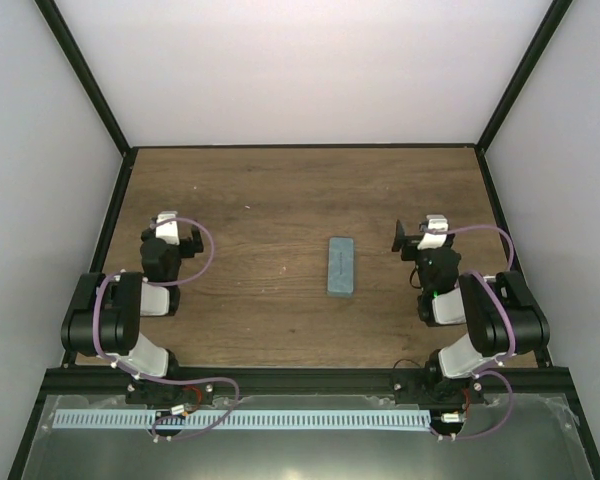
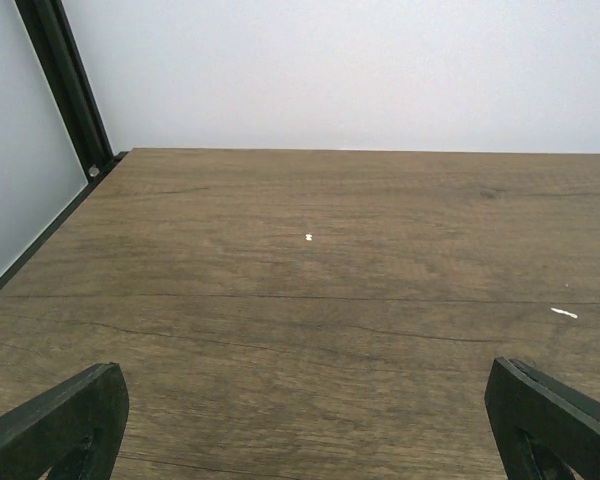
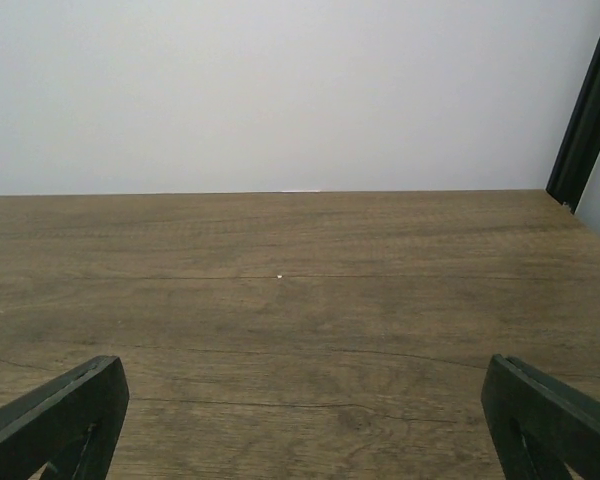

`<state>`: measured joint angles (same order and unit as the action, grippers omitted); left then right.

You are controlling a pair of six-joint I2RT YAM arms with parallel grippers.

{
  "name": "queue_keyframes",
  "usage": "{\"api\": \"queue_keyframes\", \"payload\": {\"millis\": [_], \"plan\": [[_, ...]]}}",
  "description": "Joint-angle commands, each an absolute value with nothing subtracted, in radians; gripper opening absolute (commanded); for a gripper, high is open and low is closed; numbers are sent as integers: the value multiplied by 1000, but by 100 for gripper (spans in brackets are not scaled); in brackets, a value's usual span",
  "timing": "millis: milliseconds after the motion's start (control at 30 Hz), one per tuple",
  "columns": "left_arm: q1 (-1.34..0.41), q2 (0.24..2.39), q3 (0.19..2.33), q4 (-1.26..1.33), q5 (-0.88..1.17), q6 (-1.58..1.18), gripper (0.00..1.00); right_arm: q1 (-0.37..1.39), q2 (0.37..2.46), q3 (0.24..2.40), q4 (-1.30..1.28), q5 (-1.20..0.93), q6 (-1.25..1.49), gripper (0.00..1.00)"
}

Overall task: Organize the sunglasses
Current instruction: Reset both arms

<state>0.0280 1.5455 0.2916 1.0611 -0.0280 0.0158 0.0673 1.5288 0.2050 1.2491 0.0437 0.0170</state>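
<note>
Black jaws, both pairs spread wide, empty

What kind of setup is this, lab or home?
Likely a lab robot cell: white panel walls in a black frame, a wood-grain table, left arm and right arm bolted at its near edge.

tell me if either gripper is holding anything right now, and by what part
Nothing is held. The left gripper and right gripper are both open and empty. The blue-grey case lies closed on the table between the arms, untouched.
</note>
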Motion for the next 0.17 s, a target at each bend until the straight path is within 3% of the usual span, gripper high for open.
{"api": "queue_keyframes", "payload": {"millis": [0,133], "plan": [[24,1545,304,1103,-11,14,100,54,1534,235,1249,26,18,100],[26,1544,302,1103,-11,15,100,52,1534,235,1249,26,18,100]]}}
